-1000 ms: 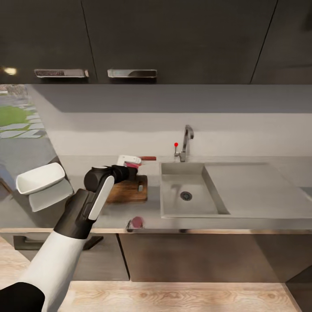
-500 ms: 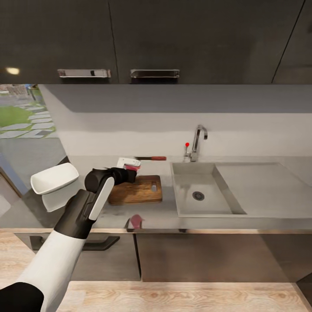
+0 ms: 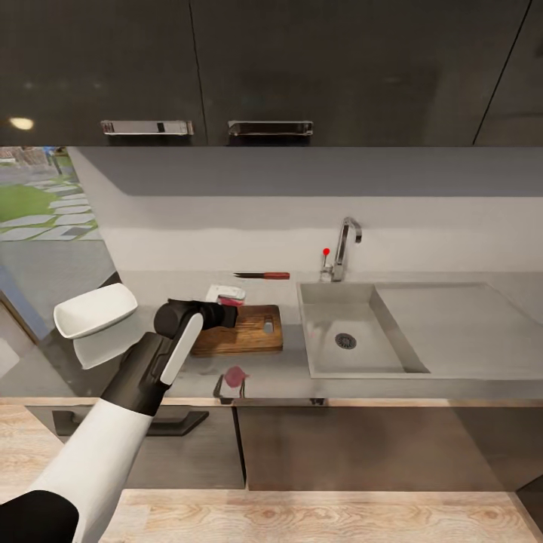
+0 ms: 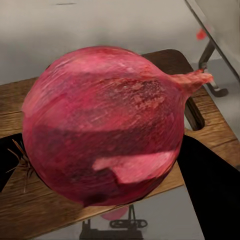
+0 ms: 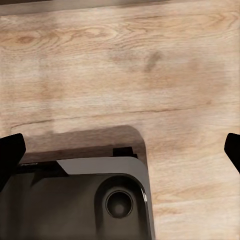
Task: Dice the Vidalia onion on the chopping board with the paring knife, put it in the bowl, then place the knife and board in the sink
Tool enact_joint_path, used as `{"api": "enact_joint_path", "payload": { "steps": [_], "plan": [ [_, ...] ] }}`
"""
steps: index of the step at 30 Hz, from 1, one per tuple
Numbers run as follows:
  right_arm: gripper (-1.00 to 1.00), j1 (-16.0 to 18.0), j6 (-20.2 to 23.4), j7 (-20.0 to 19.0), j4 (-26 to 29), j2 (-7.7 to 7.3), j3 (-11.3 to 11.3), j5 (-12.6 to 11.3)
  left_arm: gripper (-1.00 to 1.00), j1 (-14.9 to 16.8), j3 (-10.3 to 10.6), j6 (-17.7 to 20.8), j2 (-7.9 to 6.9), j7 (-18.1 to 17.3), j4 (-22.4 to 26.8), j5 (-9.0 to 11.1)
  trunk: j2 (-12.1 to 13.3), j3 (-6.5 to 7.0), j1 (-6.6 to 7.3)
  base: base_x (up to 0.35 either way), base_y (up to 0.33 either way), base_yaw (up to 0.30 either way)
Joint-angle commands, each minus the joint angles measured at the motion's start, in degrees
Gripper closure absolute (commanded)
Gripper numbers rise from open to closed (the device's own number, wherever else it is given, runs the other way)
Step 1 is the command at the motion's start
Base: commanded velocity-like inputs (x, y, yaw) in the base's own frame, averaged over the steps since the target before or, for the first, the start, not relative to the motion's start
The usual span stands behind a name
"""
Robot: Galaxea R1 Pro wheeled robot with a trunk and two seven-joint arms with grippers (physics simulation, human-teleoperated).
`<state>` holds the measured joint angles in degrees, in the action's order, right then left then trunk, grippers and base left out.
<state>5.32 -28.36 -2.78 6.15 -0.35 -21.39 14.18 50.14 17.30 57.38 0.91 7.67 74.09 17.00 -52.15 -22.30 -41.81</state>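
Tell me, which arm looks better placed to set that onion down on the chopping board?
Left. Its gripper already holds the onion just above the chopping board. The right gripper points down at the wood floor, fingers apart, away from the counter.

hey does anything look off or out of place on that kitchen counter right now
Nothing is spilled or damaged. The white bowl sits upright at the countertop's left end. The onion is gripped in the left gripper over the chopping board; the paring knife lies by the backsplash.
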Motion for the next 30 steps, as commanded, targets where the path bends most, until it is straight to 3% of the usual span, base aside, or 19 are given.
{"api": "enact_joint_path", "payload": {
  "steps": [1,30],
  "plan": [
    [-1.0,0.0,-0.2,-0.3,-0.1,0.0,-0.5,0.3,1.0,0.0,0.1,0.2,0.05,0.6,-0.1,0.6,0.0,-0.07,-0.01,0.0,0.0,0.0],
    [-1.0,0.0,-0.3,-0.1,0.1,-0.12,-0.4,0.5,1.0,0.0,0.1,0.2,0.13,0.6,-0.5,0.6,0.0,-0.19,-0.01,0.029,0.0,0.0]
  ]
}}
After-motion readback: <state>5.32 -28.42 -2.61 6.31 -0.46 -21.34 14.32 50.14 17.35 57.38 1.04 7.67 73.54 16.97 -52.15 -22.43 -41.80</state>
